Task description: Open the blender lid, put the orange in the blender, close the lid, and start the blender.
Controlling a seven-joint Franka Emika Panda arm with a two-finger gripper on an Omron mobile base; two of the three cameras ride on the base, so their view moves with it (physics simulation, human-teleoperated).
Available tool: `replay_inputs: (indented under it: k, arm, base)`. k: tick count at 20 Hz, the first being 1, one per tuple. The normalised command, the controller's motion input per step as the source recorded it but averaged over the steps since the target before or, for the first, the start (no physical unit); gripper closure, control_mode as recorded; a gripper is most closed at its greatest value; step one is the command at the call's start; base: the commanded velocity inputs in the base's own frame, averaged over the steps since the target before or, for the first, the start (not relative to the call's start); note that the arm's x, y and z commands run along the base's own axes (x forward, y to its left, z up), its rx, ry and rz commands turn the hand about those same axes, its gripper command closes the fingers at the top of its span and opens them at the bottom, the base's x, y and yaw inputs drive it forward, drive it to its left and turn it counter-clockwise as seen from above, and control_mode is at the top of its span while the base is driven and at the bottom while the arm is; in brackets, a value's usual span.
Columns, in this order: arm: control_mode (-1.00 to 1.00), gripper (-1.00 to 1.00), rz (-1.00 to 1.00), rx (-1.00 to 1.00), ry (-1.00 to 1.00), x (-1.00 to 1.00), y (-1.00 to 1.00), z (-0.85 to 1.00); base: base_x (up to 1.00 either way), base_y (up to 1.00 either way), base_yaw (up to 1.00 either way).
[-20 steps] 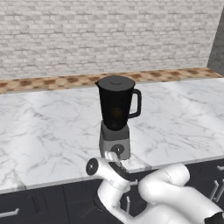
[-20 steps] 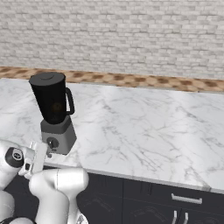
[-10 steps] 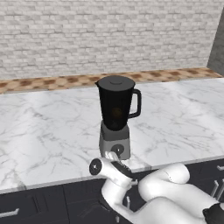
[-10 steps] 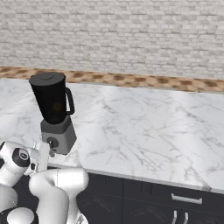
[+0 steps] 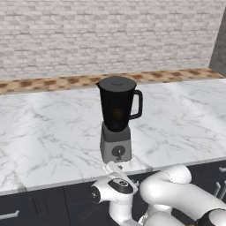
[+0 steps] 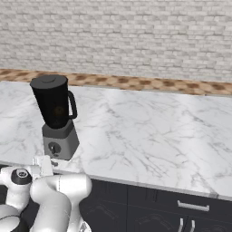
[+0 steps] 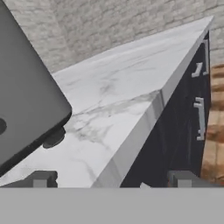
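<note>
White arm folded low, pincer (image 7: 112,178) spread wide and empty

Your two base cameras look forward and down from behind the arm, left and right, sharing the tall black blender on its boxy grey base (image 5: 116,119) on the white marble surface (image 6: 149,131). Your hand camera sits close, tilted, beside that base (image 7: 26,100).

You see the blender (image 5: 116,123) upright near the marble counter's front edge, black jar on its grey base, dial facing you; the blender lid (image 5: 116,81) sits closed on its rim, and the orange (image 5: 117,114) glows faintly inside
</note>
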Motion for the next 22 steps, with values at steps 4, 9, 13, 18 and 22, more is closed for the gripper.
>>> replay_inputs:
  k: [4,9,13,18,22]
  arm:
    - [-1.0,-1.0,0.0,-0.31,-0.27,0.15,0.04,-0.05]
    - [-1.0,-1.0,0.01,-0.27,-0.19,0.21,0.04,0.0]
    - [-1.0,-1.0,0.05,-0.16,-0.23,0.05,0.0,-0.08]
    - [-1.0,-1.0,0.05,-0.1,-0.19,0.07,0.0,-0.01]
    - [-1.0,-1.0,0.06,-0.07,-0.11,0.15,0.0,-0.09]
  base:
    - [0.0,0.0,0.0]
    - [0.0,0.0,0.0]
    - [0.0,0.0,0.0]
    - [0.0,0.0,0.0]
    - [0.0,0.0,0.0]
